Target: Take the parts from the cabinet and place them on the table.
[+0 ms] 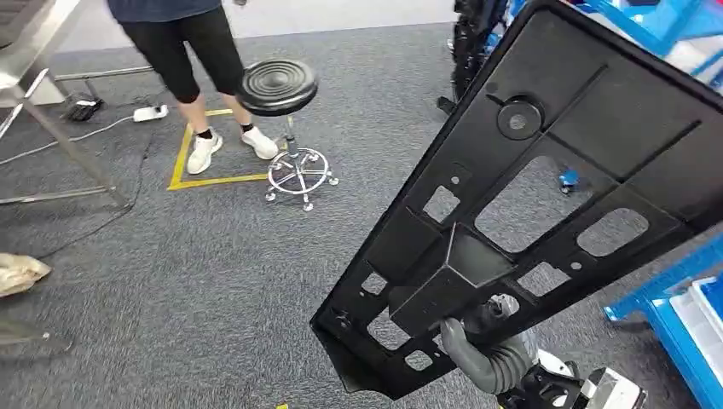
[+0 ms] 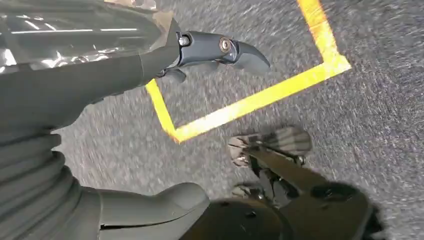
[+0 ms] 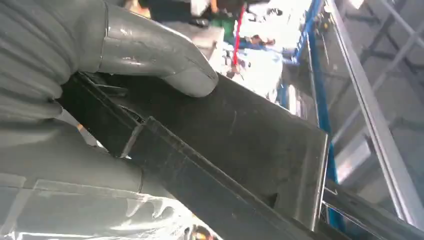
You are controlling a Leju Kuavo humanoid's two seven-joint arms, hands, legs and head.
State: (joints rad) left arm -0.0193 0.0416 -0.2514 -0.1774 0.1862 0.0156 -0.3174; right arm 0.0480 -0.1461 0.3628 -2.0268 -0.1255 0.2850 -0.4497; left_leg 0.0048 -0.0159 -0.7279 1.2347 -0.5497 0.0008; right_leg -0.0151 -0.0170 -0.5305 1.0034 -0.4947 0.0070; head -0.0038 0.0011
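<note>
right hand (image 1: 486,341): gripping the big black panel (image 1: 546,196) near its low corner, thumb (image 3: 165,60) pressed flat on it; the other fingers are tucked behind, can't see them
panel: up in the air, tilted, top edge cut off by the frame
left hand (image 2: 150,80): holding nothing, fingers apart, over grey carpet (image 2: 380,100) and yellow tape (image 2: 250,102), pretty blurry
person (image 1: 192,51): beside a black stool (image 1: 280,89), only legs visible

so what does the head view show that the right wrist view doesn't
Head view alone: most of the black panel with its cut-outs, a person's legs, a black stool and yellow floor tape on grey carpet. Right wrist view alone: the grey thumb pressed on the panel's face, close up. Both: the right hand gripping the panel, and blue shelving.
</note>
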